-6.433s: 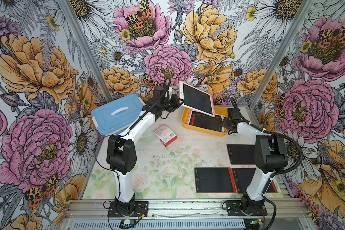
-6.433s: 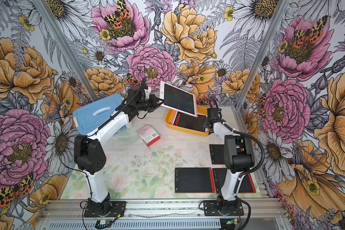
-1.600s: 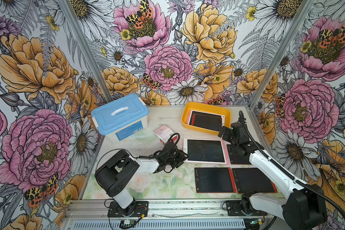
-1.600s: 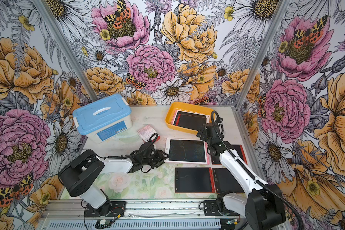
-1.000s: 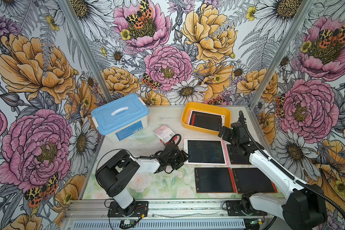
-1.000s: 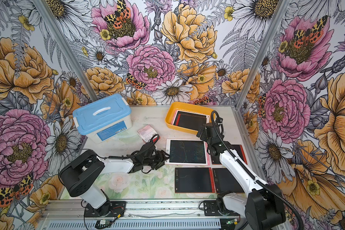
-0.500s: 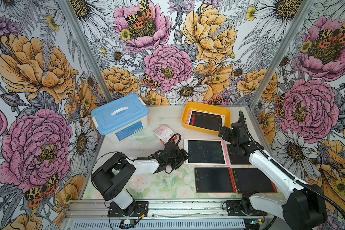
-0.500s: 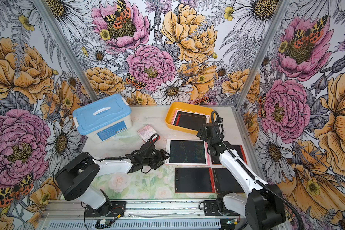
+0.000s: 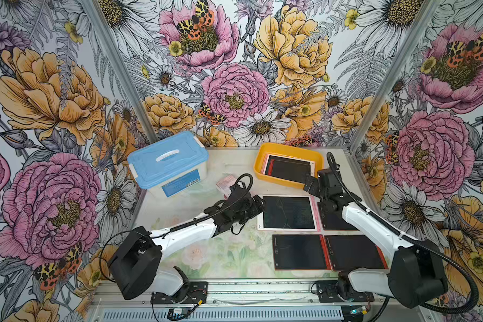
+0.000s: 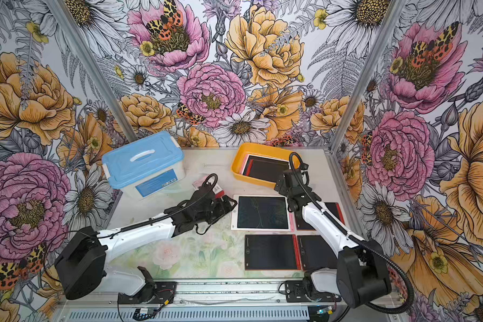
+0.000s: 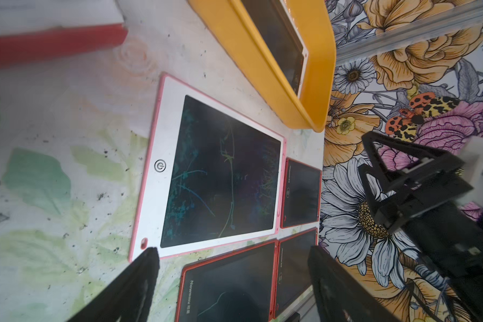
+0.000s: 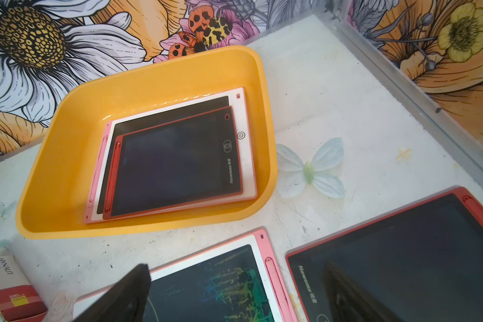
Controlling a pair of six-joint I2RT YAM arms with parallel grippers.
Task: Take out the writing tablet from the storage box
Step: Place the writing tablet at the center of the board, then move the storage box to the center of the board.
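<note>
The yellow storage box (image 9: 260, 160) stands at the back right and holds a red writing tablet (image 12: 173, 161) lying on a white-and-pink one (image 12: 247, 145). Another white-and-pink writing tablet (image 9: 287, 213) lies flat on the table in front of the box, also seen in the left wrist view (image 11: 221, 170). My left gripper (image 9: 258, 205) is open at that tablet's left edge, its fingers apart from it in the left wrist view (image 11: 233, 252). My right gripper (image 9: 308, 185) hovers open and empty between the box and the laid-out tablets (image 12: 236, 271).
A blue-lidded translucent box (image 9: 168, 163) stands at the back left, with a small red-and-white carton (image 9: 226, 182) beside it. Three red tablets lie on the table (image 9: 300, 252) (image 9: 356, 252) (image 9: 335, 220), the last partly under the right arm.
Earlier my left gripper held the white-and-pink tablet up by the box; it now lies on the table. Over the last second the left jaws have widened off its edge. The right arm has moved too.
</note>
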